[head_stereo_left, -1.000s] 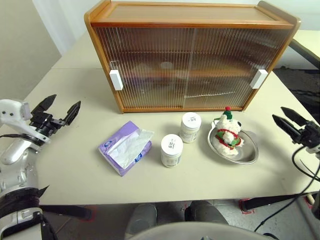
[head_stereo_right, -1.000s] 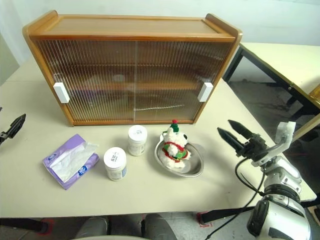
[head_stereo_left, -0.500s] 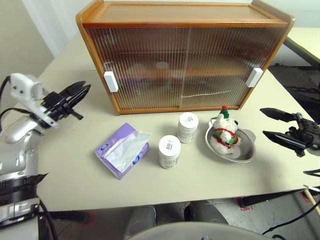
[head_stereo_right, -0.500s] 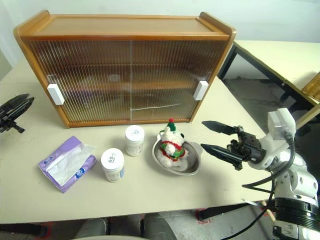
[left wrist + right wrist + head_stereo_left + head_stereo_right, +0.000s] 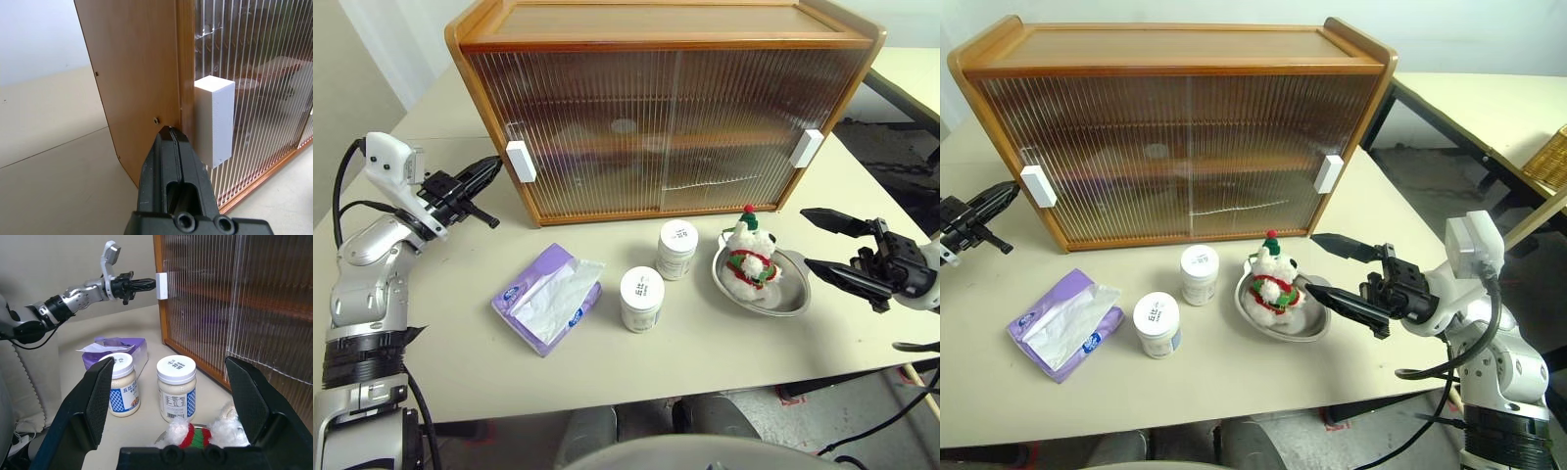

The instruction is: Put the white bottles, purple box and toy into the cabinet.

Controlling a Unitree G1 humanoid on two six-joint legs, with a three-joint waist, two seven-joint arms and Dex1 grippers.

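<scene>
The wooden cabinet (image 5: 666, 108) stands at the back of the table with both ribbed doors shut. My left gripper (image 5: 490, 168) is shut on nothing, and its tip sits just beside the left white handle (image 5: 214, 120). Two white bottles (image 5: 677, 249) (image 5: 642, 298) stand in front of the cabinet. The purple box (image 5: 546, 299) lies to their left with tissue sticking out. The toy (image 5: 745, 262) sits in a silver bowl (image 5: 783, 299). My right gripper (image 5: 806, 238) is open, level, and pointing left at the bowl's right rim.
The cabinet's right white handle (image 5: 805, 148) sits near its right edge. Another table (image 5: 1489, 108) stands beyond a gap at the right. The beige table's front edge (image 5: 636, 392) runs close below the bottles.
My left gripper has shut and moved right, up to the cabinet's left handle. My right gripper has swung in leftward and risen toward the bowl. The camera has shifted as well.
</scene>
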